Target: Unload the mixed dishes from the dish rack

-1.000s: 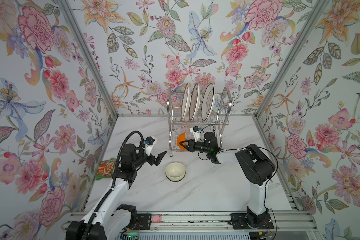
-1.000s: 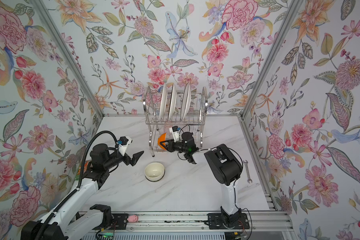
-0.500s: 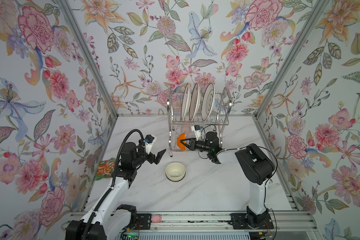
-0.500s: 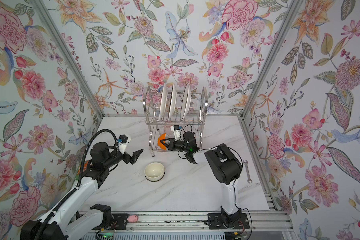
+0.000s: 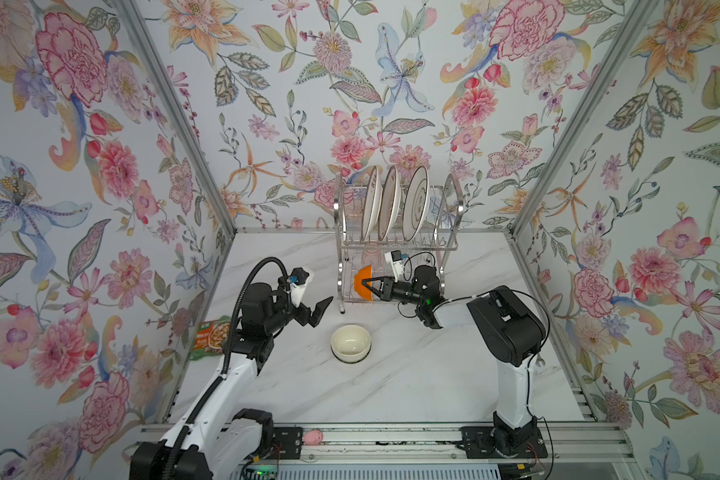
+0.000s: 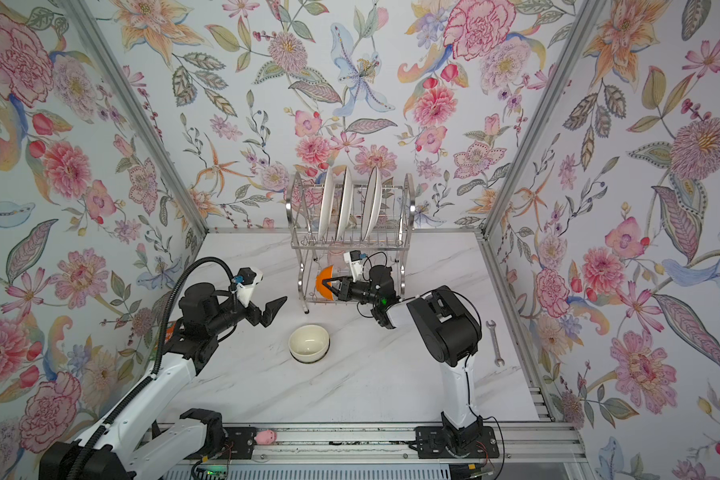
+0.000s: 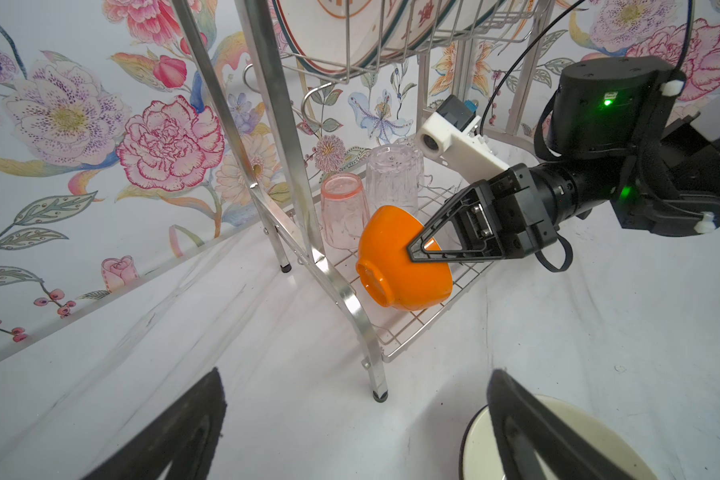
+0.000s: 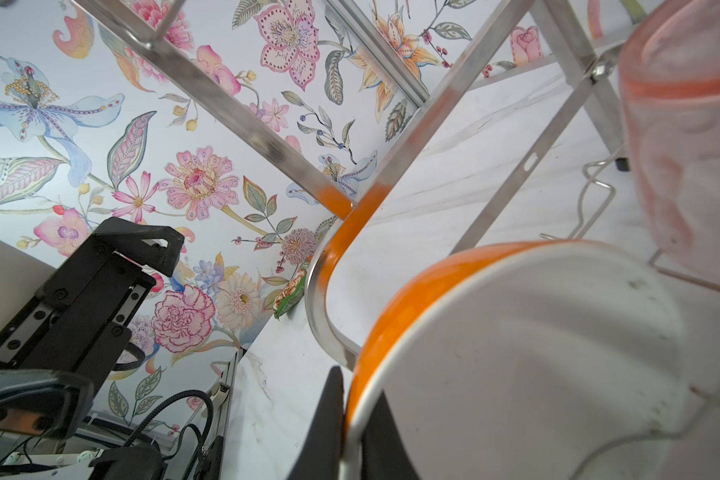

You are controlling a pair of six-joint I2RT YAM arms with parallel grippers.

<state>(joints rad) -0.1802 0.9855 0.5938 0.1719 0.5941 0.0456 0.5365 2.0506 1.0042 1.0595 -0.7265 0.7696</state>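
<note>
Right claw (image 7: 412, 251) closed on the rim of the orange bowl (image 7: 385, 257), which lies tilted on the lower shelf of the dish rack (image 7: 294, 166) at the worktop's (image 5: 391, 395) rear edge, apparently touching the wires. Pink tumbler (image 7: 344, 212) and clear tumbler (image 7: 393, 178) stand just behind it. Left claw (image 5: 317, 311) open above the worktop, left of the rack; cream bowl (image 5: 350, 343) upright near the centre.

Three plates (image 5: 391, 203), one orange bowl (image 7: 391, 257), one cream bowl (image 5: 350, 341), one pink tumbler (image 7: 344, 212), one clear tumbler (image 7: 393, 178), one food packet (image 5: 211, 334), one wrench (image 6: 494, 343)
</note>
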